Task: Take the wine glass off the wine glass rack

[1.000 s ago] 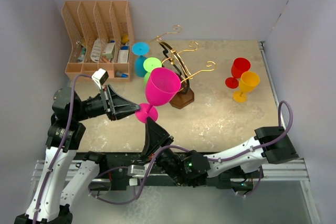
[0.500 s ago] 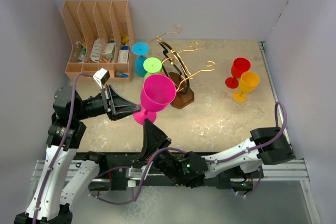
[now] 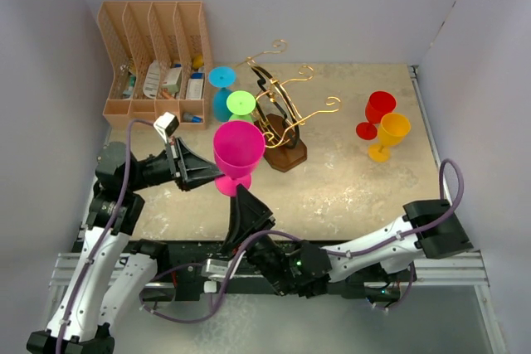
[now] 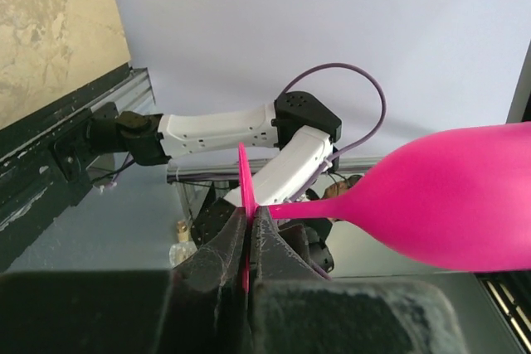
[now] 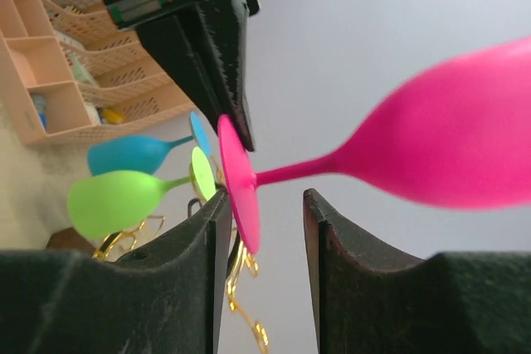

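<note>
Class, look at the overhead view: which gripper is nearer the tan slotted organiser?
Left. The left gripper, pinching the foot of the pink glass, sits just in front of the organiser; the right gripper is farther away, towards the table's near edge.

- No word, number, brand or sign can be read in any of the three views.
- The small white packets and bottles (image 3: 172, 79) standing in the tan slotted plastic desk organiser (image 3: 124, 108) show touches of blue and green that may be printed labels. In the top view they are too small and blurred to make out as letters.
- The right wrist view catches the same organiser at its left edge, but its contents are out of focus and nothing on them is legible.
</note>
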{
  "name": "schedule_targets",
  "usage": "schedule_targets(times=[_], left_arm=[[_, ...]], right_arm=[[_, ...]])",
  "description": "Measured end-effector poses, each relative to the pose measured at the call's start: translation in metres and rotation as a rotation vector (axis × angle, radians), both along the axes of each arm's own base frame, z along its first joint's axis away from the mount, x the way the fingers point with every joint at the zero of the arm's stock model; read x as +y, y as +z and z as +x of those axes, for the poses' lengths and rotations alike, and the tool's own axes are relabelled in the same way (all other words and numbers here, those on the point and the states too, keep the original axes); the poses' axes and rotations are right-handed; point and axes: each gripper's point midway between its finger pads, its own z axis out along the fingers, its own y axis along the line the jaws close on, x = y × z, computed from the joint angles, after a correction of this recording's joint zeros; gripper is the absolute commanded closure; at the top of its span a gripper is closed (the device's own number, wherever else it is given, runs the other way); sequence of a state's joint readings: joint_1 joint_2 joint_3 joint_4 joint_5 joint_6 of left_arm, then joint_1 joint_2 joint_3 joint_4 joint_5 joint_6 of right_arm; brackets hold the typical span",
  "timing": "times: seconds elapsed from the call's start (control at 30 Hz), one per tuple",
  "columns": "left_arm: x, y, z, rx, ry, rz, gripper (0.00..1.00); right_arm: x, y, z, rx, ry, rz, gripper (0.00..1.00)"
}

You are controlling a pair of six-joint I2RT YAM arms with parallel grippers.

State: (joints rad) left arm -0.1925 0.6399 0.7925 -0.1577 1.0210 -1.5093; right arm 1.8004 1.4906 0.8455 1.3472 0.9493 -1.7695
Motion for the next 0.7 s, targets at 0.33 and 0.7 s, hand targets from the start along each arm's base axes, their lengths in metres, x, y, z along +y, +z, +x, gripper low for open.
schedule_targets(times=[0.33,0.7], left_arm=[[-0.003,-0.045,0.034,0.055,0.066,-0.087,1.0],[-0.003,-0.077,0.064,0.073,0.131,-0.117,1.0]], right_arm=[[-0.041,0.001,0.007,0.182,-0.102,0.069,0.59],[-0.126,0.066,0.033,0.458,-0.137,0.412,0.6]])
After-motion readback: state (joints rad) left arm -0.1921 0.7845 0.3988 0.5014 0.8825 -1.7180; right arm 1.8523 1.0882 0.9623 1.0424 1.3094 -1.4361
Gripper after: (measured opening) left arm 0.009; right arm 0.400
